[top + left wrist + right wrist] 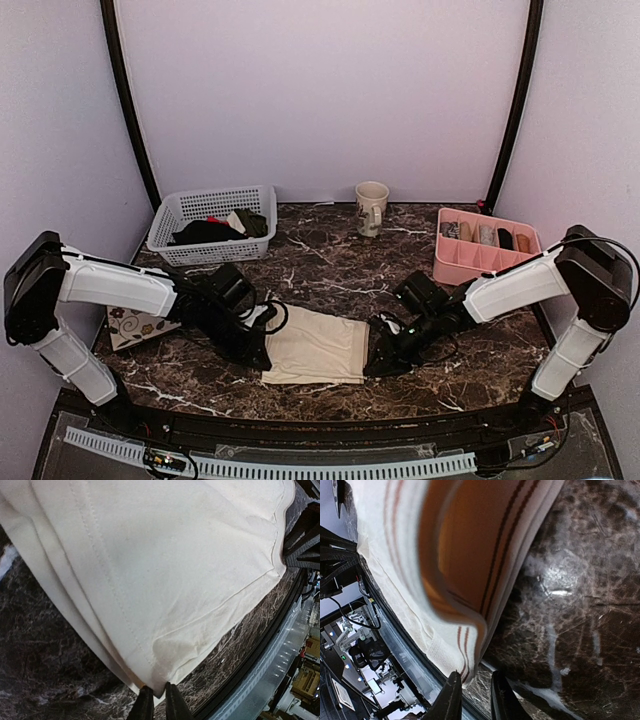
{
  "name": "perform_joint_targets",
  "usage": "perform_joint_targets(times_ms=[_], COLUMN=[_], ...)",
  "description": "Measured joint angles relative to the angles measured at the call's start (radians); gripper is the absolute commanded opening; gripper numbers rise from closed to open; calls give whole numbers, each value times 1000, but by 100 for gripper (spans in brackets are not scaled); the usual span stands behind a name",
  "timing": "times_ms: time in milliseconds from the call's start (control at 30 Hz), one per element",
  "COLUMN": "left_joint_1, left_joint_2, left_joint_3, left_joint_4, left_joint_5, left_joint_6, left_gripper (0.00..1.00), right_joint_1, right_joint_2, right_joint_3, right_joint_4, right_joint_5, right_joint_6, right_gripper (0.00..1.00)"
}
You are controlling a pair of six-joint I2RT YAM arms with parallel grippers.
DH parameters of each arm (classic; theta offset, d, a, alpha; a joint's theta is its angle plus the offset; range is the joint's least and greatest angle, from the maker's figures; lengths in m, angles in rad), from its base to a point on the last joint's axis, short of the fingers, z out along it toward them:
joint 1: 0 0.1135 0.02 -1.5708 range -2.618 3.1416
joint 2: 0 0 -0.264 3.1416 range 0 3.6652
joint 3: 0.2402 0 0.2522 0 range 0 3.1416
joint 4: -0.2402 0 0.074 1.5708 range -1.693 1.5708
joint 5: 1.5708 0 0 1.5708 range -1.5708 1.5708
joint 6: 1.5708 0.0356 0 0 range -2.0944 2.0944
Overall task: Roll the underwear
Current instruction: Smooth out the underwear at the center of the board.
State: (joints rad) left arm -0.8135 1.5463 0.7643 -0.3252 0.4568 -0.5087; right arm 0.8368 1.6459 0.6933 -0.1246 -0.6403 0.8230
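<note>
Top external shows squarish cream underwear (315, 345) on marbled table (330, 265).

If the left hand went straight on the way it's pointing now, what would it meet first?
The cream-beige cloth underwear: the left hand has its corner between the fingertips, and the cloth lies straight ahead on the dark marble table.

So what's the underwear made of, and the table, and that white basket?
The underwear looks like soft, matte, cotton-like cloth: stitched hems, gentle wrinkles. The table looks like polished dark marble, or an imitation: white veins, shiny glare. The basket looks like white plastic: moulded lattice walls.
</note>
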Motion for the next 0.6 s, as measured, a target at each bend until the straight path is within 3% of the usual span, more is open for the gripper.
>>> perform_joint_targets(times_ms=[167, 300, 600], left_joint_1=[0, 0, 0], left_joint_2=[0, -3, -43], left_joint_3=[1, 4, 4], left_joint_4=[1, -7, -29], left_joint_5=[7, 4, -1], left_joint_6=[14, 26, 45], left_gripper=[0, 0, 0], right_joint_1=[0, 0, 0], right_joint_2=[0, 0, 0], right_joint_3=[0, 13, 29], right_joint_4=[-4, -28, -71], right_joint_5=[0, 1, 12], right_joint_6=[-10, -24, -62], right_gripper=[10, 0, 3])
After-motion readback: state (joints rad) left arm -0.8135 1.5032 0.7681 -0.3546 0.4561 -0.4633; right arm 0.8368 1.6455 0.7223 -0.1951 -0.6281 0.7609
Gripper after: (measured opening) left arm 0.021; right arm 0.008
